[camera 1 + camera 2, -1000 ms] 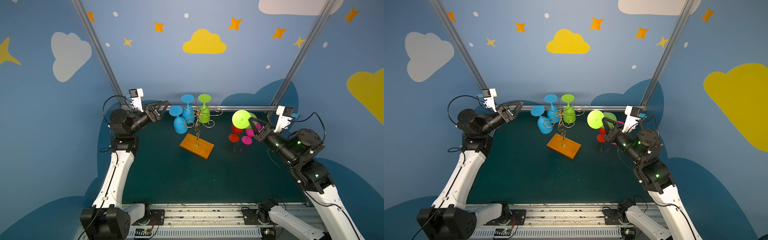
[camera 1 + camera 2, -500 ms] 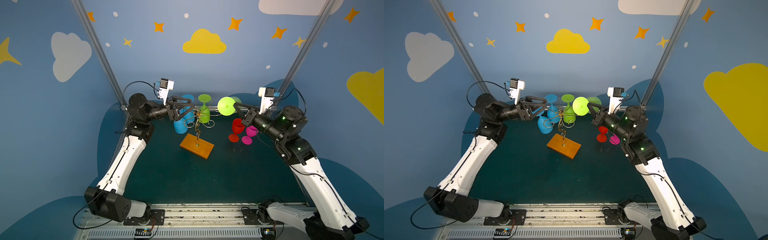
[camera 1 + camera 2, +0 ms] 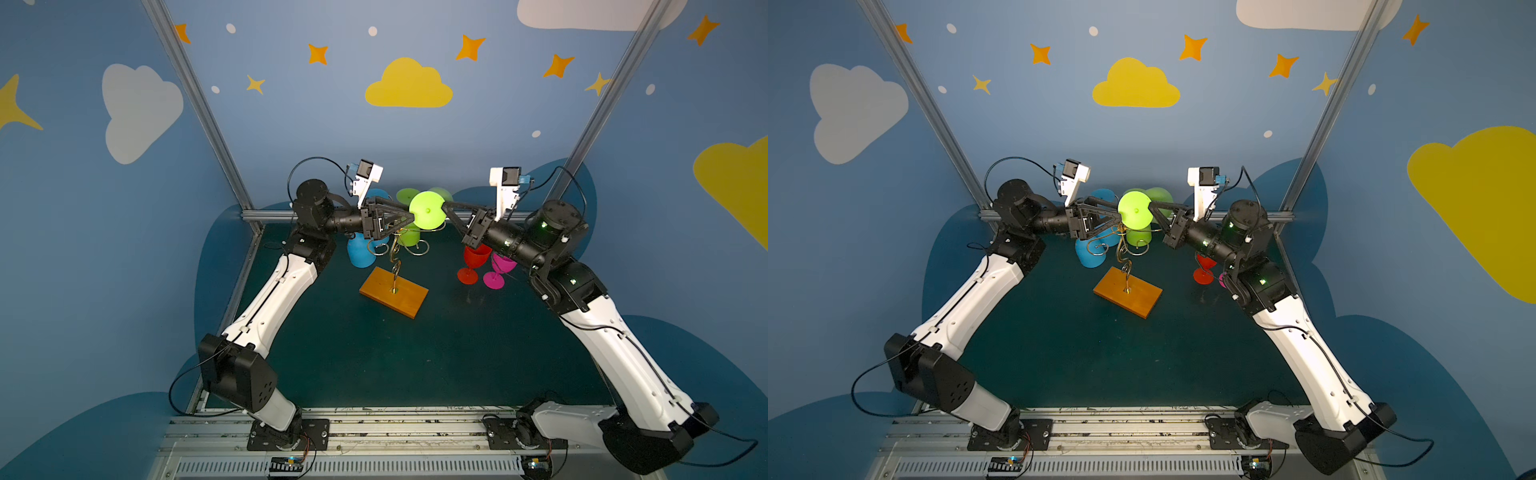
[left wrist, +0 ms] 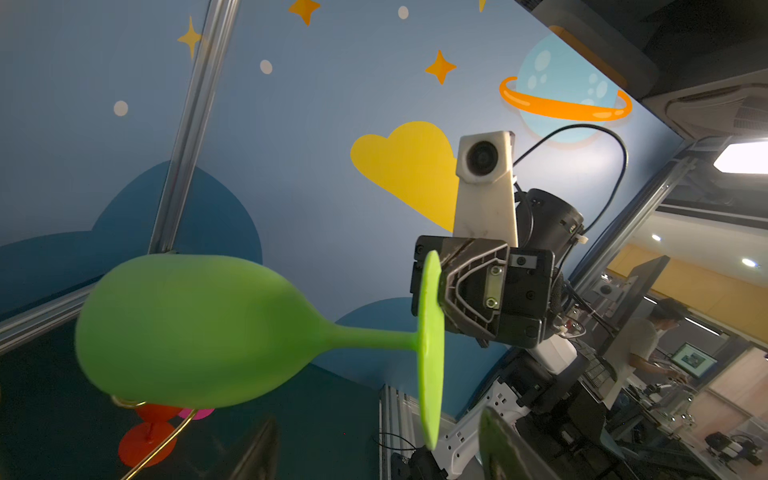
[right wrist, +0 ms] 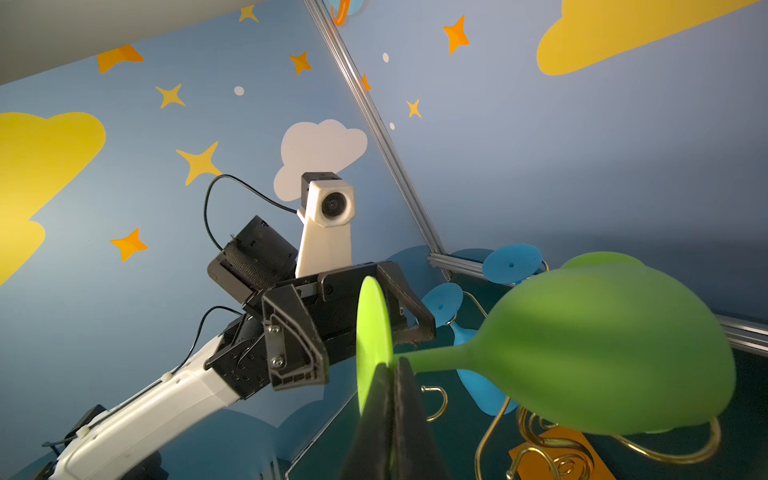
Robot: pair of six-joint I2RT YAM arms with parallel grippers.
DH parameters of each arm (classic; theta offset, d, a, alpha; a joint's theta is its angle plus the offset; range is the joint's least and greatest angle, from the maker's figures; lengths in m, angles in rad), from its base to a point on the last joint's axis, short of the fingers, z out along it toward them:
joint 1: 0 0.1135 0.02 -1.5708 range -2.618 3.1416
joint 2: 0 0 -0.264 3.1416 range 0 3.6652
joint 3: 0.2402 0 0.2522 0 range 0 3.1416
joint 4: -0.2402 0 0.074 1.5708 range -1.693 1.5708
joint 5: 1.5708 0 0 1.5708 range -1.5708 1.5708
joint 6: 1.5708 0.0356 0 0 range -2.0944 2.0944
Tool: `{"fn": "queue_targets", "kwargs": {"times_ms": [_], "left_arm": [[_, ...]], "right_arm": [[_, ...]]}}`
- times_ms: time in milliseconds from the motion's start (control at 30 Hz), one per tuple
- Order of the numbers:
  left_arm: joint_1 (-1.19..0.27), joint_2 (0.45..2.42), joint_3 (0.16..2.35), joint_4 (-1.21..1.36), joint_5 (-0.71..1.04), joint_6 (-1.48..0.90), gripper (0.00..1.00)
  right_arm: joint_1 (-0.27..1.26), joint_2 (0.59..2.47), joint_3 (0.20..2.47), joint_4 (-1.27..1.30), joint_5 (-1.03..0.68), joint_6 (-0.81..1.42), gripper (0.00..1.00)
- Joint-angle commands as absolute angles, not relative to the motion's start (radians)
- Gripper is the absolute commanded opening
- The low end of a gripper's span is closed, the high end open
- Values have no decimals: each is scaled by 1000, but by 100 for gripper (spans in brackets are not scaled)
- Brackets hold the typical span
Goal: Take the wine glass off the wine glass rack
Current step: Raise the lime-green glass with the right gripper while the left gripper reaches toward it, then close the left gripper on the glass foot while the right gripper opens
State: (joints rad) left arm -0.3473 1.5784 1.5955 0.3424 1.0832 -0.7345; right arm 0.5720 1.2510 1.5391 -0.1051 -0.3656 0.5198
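Observation:
A green wine glass [image 3: 428, 210] [image 3: 1134, 210] lies sideways in the air above the gold wine glass rack [image 3: 394, 254] [image 3: 1124, 253]. Its bowl [image 5: 602, 345] [image 4: 199, 328] points towards the back wall. My right gripper [image 5: 394, 415] [image 3: 445, 206] is shut on the rim of the glass's round foot [image 5: 372, 340]. Opposite it, my left gripper [image 4: 378, 453] [image 3: 411, 217] is open, one of its fingers [image 4: 498, 449] on each side of the foot [image 4: 430, 345] without touching it. Two blue glasses [image 3: 360, 253] and another green glass [image 3: 409, 237] hang on the rack.
The rack's orange-brown wooden base [image 3: 409, 299] [image 3: 1142, 297] sits mid-table. A red glass [image 3: 473, 259] and a magenta glass [image 3: 498, 272] stand upright under my right arm. A metal rail [image 3: 266, 216] runs along the back edge. Gold scroll arms [image 5: 490, 428] curl just below the held bowl.
Both arms rose and swung in to the middle. My right gripper carried the green glass left to above the rack, and my left gripper came up around its foot.

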Motion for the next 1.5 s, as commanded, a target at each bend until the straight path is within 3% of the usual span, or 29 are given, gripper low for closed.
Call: {"fn": "queue_targets", "kwargs": {"times_ms": [0, 133, 333, 400, 500, 600, 733, 767, 900, 1033, 1267, 1467], "left_arm": [[-359, 1565, 1626, 385, 1121, -742, 74], [-365, 1555, 1622, 378, 1120, -733, 71], [-376, 1571, 1635, 375, 1139, -750, 53], [-376, 1576, 1643, 378, 1144, -758, 45], [-376, 1578, 1650, 397, 1143, -779, 24], [-375, 1580, 1655, 427, 1139, -814, 19], [-370, 1588, 1678, 463, 1135, -892, 3], [-366, 1592, 1690, 473, 1132, -924, 3], [-342, 1610, 1726, 507, 1112, -1044, 3], [-323, 1626, 1745, 523, 1095, -1133, 3], [-319, 1659, 1806, 471, 1103, -1212, 3], [-318, 1669, 1812, 485, 1107, -1269, 3]], "right_arm": [[580, 1259, 1566, -42, -383, 531, 0], [586, 1269, 1574, -36, -392, 534, 0], [595, 1279, 1577, -35, -392, 532, 0], [596, 1282, 1578, -39, -396, 529, 0], [598, 1290, 1582, -52, -407, 527, 0], [597, 1296, 1586, -69, -414, 518, 0], [590, 1291, 1603, -125, -409, 477, 0], [584, 1284, 1605, -141, -401, 461, 6], [542, 1225, 1571, -168, -371, 367, 51], [525, 1167, 1489, -150, -274, 160, 70], [519, 1123, 1305, 75, -232, -273, 88], [504, 1178, 1295, 172, -344, -502, 94]]}}
